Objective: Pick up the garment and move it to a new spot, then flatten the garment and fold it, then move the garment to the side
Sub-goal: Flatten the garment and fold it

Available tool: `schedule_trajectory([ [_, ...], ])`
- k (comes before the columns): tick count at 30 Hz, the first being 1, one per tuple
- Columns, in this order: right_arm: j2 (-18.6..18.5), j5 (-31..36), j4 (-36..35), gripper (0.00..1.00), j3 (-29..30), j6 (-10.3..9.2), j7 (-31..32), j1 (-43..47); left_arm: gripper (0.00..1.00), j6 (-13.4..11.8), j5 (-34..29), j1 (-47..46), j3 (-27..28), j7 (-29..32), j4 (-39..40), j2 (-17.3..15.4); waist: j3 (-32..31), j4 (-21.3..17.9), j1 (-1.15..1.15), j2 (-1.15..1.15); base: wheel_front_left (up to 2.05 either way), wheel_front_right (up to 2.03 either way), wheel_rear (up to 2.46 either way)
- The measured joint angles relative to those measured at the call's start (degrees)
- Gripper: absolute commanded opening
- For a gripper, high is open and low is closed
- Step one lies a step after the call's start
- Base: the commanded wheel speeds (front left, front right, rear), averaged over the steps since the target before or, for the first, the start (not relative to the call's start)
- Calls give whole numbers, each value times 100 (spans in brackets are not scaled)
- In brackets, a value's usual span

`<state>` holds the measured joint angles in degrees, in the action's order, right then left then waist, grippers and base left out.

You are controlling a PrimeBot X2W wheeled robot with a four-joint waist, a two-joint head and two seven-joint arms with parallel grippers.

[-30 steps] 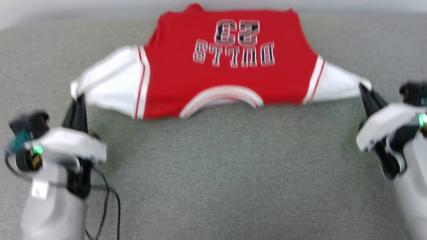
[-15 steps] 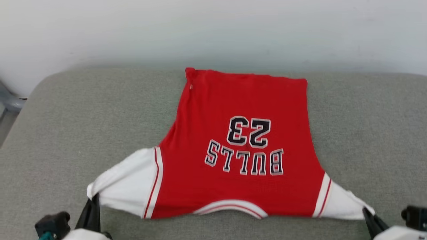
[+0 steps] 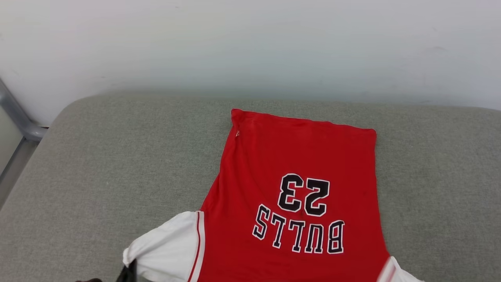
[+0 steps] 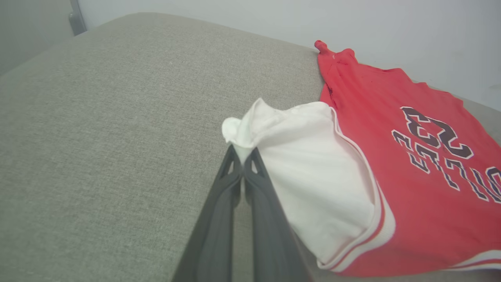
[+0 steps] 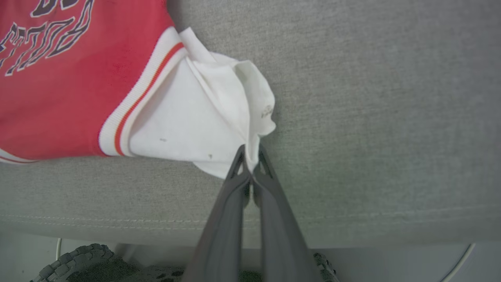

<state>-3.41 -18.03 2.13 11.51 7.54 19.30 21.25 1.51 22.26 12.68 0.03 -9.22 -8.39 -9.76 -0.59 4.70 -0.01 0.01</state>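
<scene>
A grey-green upholstered cushion [image 3: 98, 164] stretches wide in front of a plain pale wall [image 3: 250, 47], with a grey metal tube [image 3: 17, 117] at its far left corner. The garment [image 3: 297, 156] lies spread on the cushion, right of centre in the head view. Its red body is flat, with the hem toward the wall and the neck end toward the robot.

Black block characters outlined in white read "23" [image 3: 303, 195] and, nearer the robot, "BULLS" [image 3: 299, 237]. Both appear upside down from the head camera. A tiny white mark [image 3: 237, 133] sits near the hem's left corner and is too small to read.

Red-and-white striped trim [image 4: 375, 235] joins each white sleeve to the body. The left gripper [image 4: 243, 150] has its two dark fingers pressed together on the bunched tip of the left sleeve [image 4: 313, 184], which rises off the cushion as a puffed fold. The right gripper [image 5: 250, 150] pinches the crumpled cuff of the right sleeve [image 5: 188, 121] the same way, near the cushion's stitched front edge [image 5: 117, 219]. A faint small print [image 5: 267, 111] on that cuff cannot be made out.
</scene>
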Motion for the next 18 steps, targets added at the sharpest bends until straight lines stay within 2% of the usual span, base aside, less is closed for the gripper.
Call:
schedule_trajectory([
  [1, 14, -79, 69, 100, -87, -1, 43, -56, 0, 44, 5, -5, -107, 45, 44, 54, 4, 10, 1, 0, 0, 0, 0],
  [4, 29, -129, 92, 100, -70, -4, -116, -288, 0, 80, 3, -27, -210, 69, 59, 115, 17, 26, 1, 0, 0, 0, 0],
  [9, 34, 46, 476, 100, 158, -4, -1003, -1408, 0, 100, -90, -276, -399, 20, 130, 168, 108, 91, 1, 0, 0, 0, 0],
  [11, 35, 98, 587, 100, 229, -4, -1147, -1636, 0, 103, -97, -325, -434, 5, 163, 171, 147, 106, 1, 0, 0, 0, 0],
  [12, 21, 277, 860, 100, 326, -4, -1358, -2139, 0, 133, -131, -474, -502, -25, 221, 187, 245, 143, 2, 0, 0, 0, 0],
  [18, -358, 534, 1879, 100, 476, -3, -1351, -3745, 0, 201, -189, -960, -700, -151, 433, 276, 685, 327, 2, 0, 0, 0, 0],
])
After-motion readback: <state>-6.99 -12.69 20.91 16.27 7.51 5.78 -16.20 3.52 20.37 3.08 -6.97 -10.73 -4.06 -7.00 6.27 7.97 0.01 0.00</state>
